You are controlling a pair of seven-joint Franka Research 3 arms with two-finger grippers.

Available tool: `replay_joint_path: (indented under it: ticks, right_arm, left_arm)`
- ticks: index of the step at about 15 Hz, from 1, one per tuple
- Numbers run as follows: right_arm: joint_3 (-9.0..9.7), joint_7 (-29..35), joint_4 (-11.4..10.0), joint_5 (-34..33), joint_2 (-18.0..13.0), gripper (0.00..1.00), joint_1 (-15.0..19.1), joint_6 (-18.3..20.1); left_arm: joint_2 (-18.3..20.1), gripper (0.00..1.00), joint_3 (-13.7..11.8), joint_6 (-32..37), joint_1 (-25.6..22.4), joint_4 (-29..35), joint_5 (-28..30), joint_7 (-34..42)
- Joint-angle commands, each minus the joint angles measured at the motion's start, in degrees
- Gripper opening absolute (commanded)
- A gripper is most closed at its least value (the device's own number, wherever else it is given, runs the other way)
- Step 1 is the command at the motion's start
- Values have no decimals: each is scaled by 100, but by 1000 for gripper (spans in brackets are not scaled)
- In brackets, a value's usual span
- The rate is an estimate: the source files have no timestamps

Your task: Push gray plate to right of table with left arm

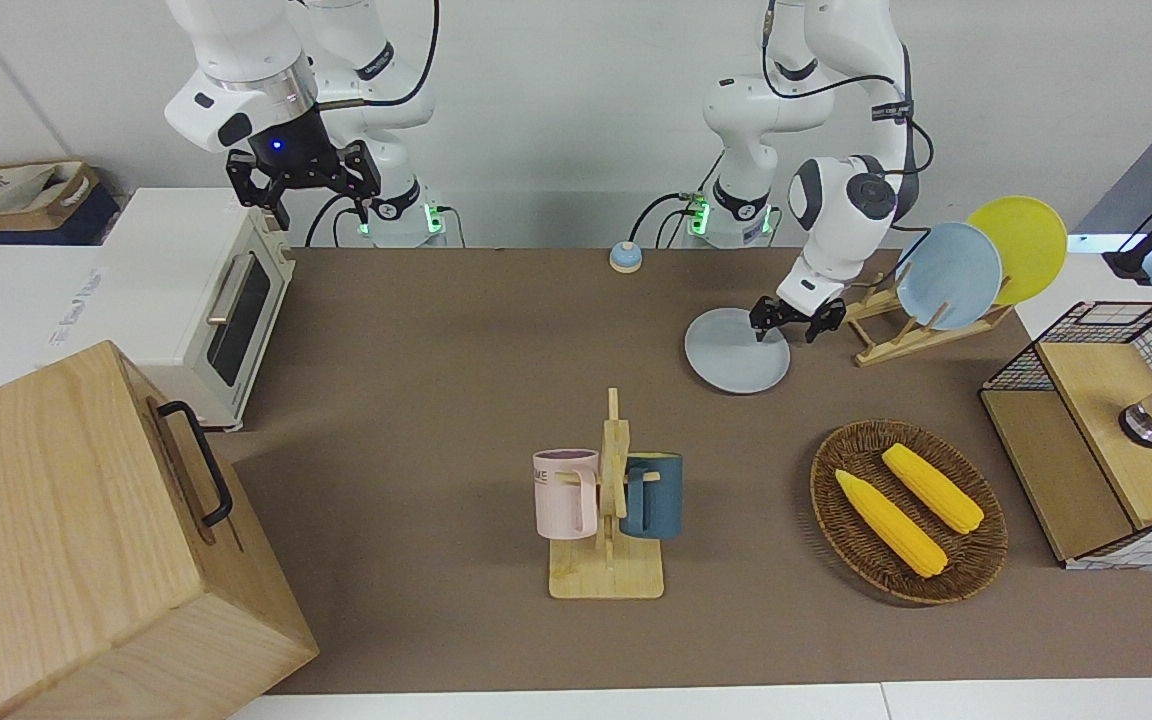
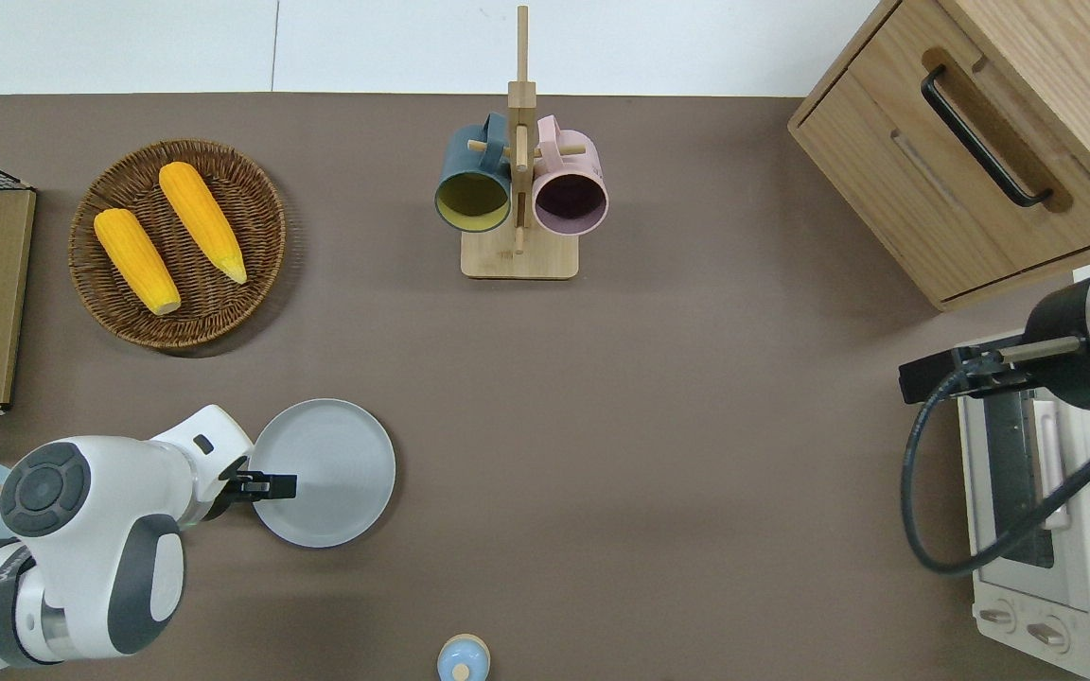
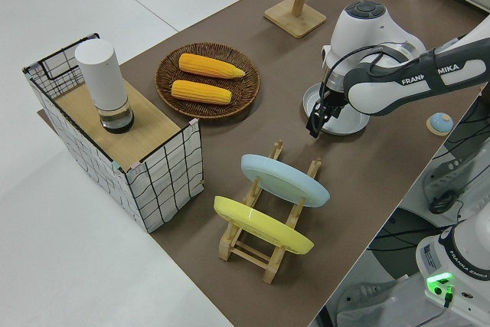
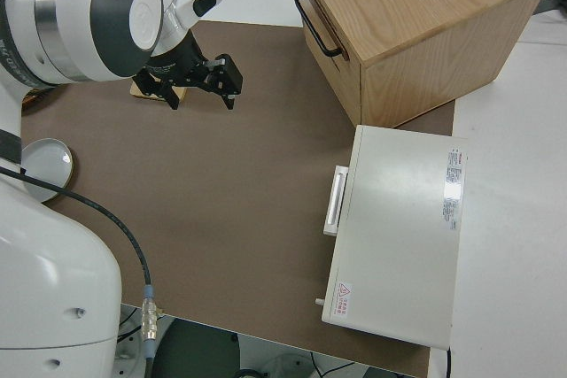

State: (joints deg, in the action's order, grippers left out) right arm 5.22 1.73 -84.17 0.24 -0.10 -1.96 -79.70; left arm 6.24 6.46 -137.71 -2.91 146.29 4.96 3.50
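The gray plate (image 1: 731, 360) lies flat on the brown table (image 1: 436, 350), toward the left arm's end and nearer to the robots than the corn basket. It also shows in the overhead view (image 2: 332, 473) and the left side view (image 3: 351, 119). My left gripper (image 1: 786, 328) is open and points down at the plate's rim on the side toward the plate rack. In the overhead view the left gripper (image 2: 261, 486) has one finger over the plate and one outside it. My right gripper (image 1: 304, 185) is open and parked.
A wooden rack (image 1: 921, 325) with a light-blue plate (image 1: 948, 275) and a yellow plate (image 1: 1021, 245) stands beside the left gripper. A basket of corn (image 2: 176, 244), a mug stand (image 2: 518, 199), a small blue bell (image 2: 462, 659), a toaster oven (image 1: 206, 300) and a wooden cabinet (image 2: 971, 142) share the table.
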Motion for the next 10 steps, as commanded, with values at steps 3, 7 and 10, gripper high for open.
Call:
replay_joint_path:
  ticks: [3, 7, 10]
  right_arm:
    - [32, -6, -3, 46, -43, 983, 64, 69]
    - [23, -15, 6, 46, -43, 983, 64, 69]
    - [32, -15, -3, 55, -43, 983, 64, 69]
  left_arm:
    - [-176, 558, -31, -291, 80, 48, 75, -77]
    - [-167, 79, -31, -282, 80, 40, 75, -77]
    - [-176, 2, -31, -282, 80, 31, 75, -77]
